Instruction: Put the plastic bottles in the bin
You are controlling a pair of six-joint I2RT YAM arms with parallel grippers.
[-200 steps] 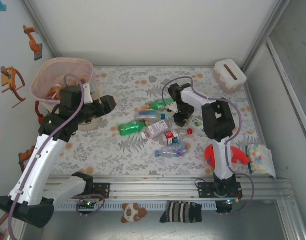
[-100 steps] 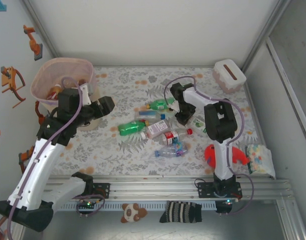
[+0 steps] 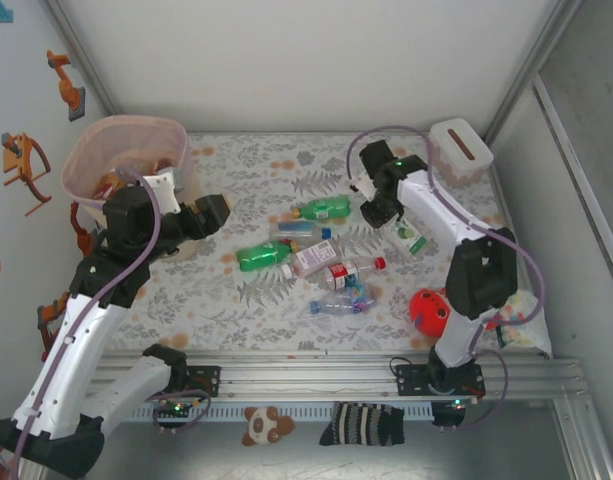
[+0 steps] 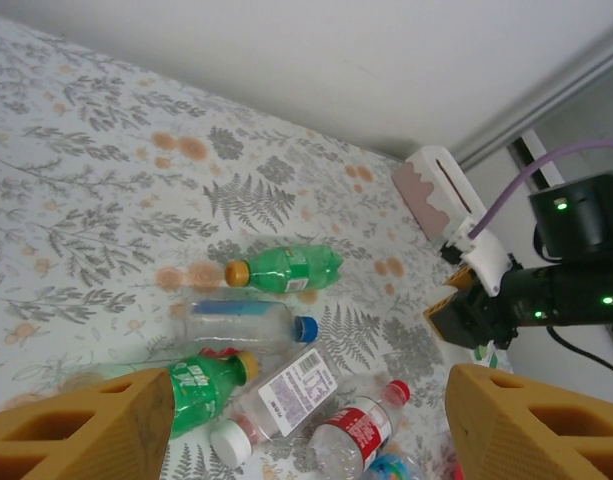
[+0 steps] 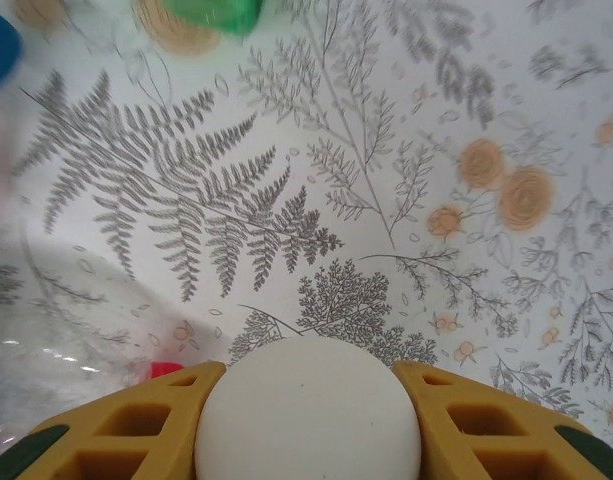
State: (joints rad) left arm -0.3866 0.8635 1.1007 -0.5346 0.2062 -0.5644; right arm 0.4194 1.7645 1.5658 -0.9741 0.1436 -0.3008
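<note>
About six plastic bottles (image 3: 311,258) lie loose in a cluster mid-frame on the tabletop (image 3: 236,310) in the top view. They are well apart from the bin (image 3: 126,121) at upper left, where a few shapes show inside. One more, a white-capped bottle (image 5: 308,410), is pinched in the right jaws, just right of the cluster. The left jaws hang spread and empty near the bin. Most of the job looks undone.

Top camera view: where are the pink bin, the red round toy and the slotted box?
pink bin (image 3: 136,121), top view, on its far rim.
red round toy (image 3: 429,310), top view, on its red body.
slotted box (image 3: 454,152), top view, on its lid.
</note>
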